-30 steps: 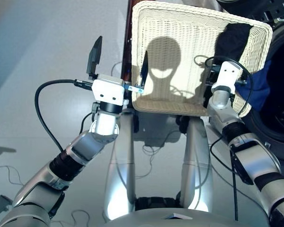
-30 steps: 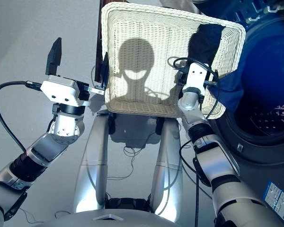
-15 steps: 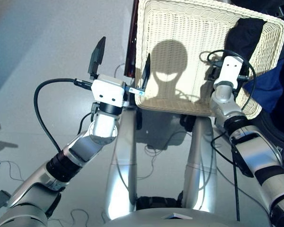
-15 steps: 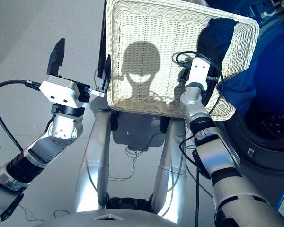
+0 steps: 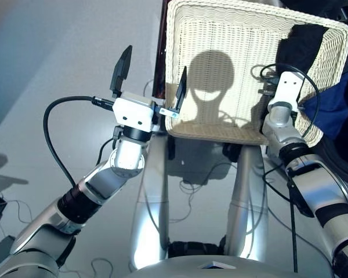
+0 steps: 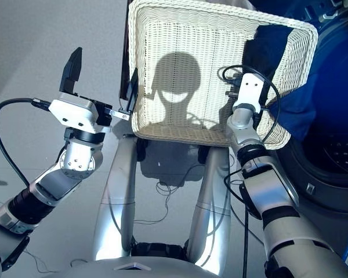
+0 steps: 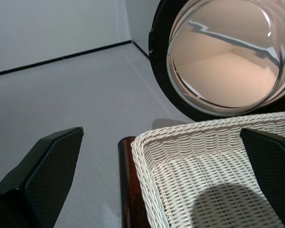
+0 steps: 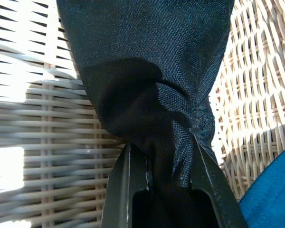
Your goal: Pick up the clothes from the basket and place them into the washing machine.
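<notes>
The cream-white basket [image 5: 220, 35] lies in front of me, its floor mostly bare. A black cloth [image 5: 301, 46] lies along its right side. My right gripper [image 8: 164, 159] is shut on the near end of this black cloth, which bunches between the fingers. A navy blue cloth [image 5: 332, 107] hangs past the basket's right rim, toward the washing machine [image 6: 327, 165]. The machine's round glass door [image 7: 228, 52] stands beyond the basket. My left gripper [image 5: 152, 78] is open, with nothing in it, at the basket's left rim. The red-orange cloth is out of view.
A dark red-brown post [image 5: 158, 58] runs along the basket's left edge, close to my left gripper's inner finger. Thin cables [image 5: 188, 188] lie on the grey floor under the basket. A thick black cable [image 5: 49, 124] loops from my left wrist.
The basket has shifted slightly in the picture. My right gripper has closed on the black cloth, nearly still relative to the basket. The left gripper is still open at the left rim.
</notes>
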